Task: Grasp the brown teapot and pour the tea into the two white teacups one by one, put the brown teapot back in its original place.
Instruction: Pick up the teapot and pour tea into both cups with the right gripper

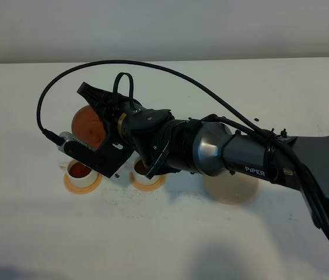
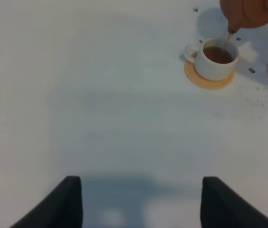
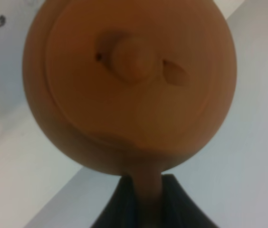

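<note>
My right gripper reaches across to the left and is shut on the loop handle of the brown teapot. The teapot is tilted with its spout over the left white teacup. In the left wrist view a thin stream runs from the teapot into this teacup, which holds brown tea and stands on an orange saucer. The second white teacup is partly hidden under my right arm. The teapot's lid fills the right wrist view. My left gripper is open and empty.
The pale beige coaster lies bare on the white table, right of the cups and partly under my right arm. Small dark specks dot the table around the cups. The table's far edge meets a wall.
</note>
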### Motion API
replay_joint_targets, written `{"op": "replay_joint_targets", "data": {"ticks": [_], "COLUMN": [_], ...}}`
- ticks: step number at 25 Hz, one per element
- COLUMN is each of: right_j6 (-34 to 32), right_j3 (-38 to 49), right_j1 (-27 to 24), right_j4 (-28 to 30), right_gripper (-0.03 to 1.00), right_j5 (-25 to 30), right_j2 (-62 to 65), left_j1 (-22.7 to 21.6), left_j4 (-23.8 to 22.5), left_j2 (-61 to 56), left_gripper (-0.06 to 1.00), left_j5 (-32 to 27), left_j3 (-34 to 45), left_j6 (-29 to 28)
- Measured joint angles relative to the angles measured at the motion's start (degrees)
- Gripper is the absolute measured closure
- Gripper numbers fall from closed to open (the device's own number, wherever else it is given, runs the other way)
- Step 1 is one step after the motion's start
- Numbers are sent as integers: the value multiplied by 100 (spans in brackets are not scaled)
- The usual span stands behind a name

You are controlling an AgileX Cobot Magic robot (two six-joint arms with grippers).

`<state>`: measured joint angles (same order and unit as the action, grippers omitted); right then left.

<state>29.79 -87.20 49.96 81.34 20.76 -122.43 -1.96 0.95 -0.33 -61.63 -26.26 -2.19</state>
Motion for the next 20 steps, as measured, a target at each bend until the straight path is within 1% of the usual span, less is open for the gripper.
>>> {"op": "replay_joint_targets", "data": {"ticks": [20], "right_j6": [0], "right_j3": [0], "right_j1": [0], "right_j4": [226], "right_gripper": [84], "right_j5": [0], "right_j2": [0], "left_j1": [0], "left_j4": [0], "left_j2": [0], "left_gripper": [41], "left_j5": [0], "left_j3": [0], "left_j6": [-5]}}
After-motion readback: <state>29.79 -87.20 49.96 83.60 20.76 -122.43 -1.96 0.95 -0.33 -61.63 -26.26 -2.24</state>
